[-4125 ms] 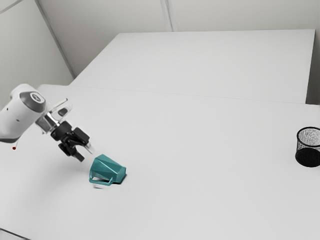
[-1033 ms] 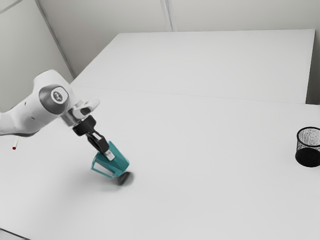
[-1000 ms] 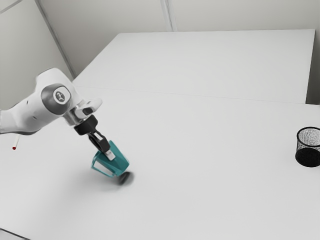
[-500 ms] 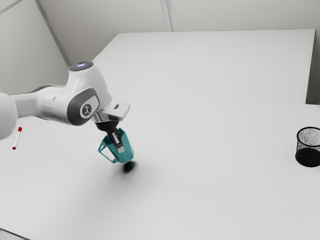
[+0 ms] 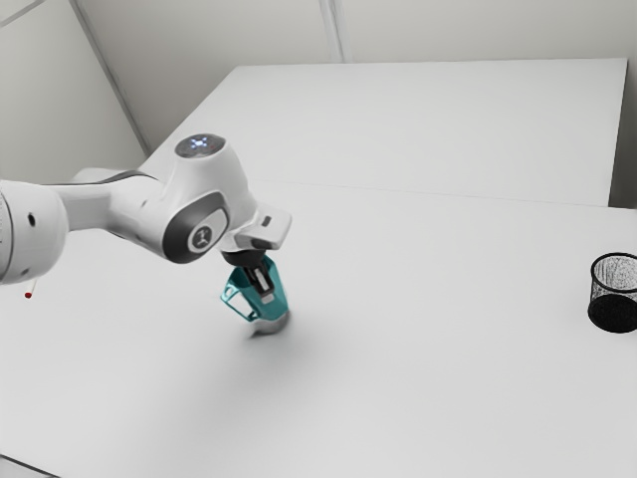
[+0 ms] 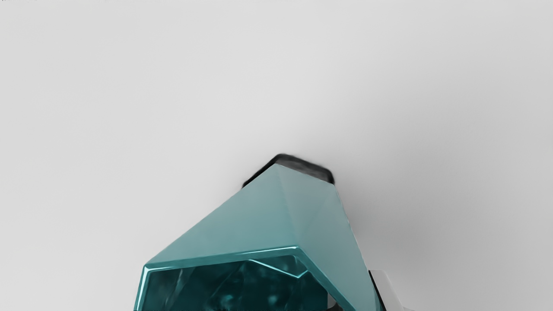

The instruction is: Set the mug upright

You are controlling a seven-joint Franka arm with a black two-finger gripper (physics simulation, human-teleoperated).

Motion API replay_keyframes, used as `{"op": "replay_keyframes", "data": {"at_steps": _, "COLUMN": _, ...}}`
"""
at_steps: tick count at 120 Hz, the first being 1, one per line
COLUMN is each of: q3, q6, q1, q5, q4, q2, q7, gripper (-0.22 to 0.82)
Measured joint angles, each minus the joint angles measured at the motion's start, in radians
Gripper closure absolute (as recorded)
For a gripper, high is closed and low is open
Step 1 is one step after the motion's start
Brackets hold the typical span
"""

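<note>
Teal and glassy, the mug (image 6: 259, 216) leans mouth-up in my grip, its wall pinched between my fingers (image 6: 389, 291), one inside, one outside. I judge it light and stiff, its smooth facets apt to pivot; this wall, clear of the handle (image 5: 237, 303), seems the place to hold. Its base looks just off the table (image 5: 398, 398), though shadow muddles that. Well beyond stands a black mesh bin (image 5: 615, 256).

Glossy mug (image 6: 242, 220), perhaps plastic; matt table (image 6: 129, 108).
</note>
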Motion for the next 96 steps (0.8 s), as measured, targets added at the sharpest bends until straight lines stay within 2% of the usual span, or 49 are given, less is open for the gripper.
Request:
{"op": "replay_keyframes", "data": {"at_steps": 33, "q3": 0.001, "q6": 0.018, "q1": -0.037, "q5": 0.093, "q4": 0.059, "q2": 0.082, "q7": -0.083, "gripper": 0.78}}
{"op": "replay_keyframes", "data": {"at_steps": 96, "q3": 0.002, "q6": 0.023, "q1": -0.067, "q5": 0.126, "q4": 0.091, "q2": 0.14, "q7": -0.196, "gripper": 0.78}}
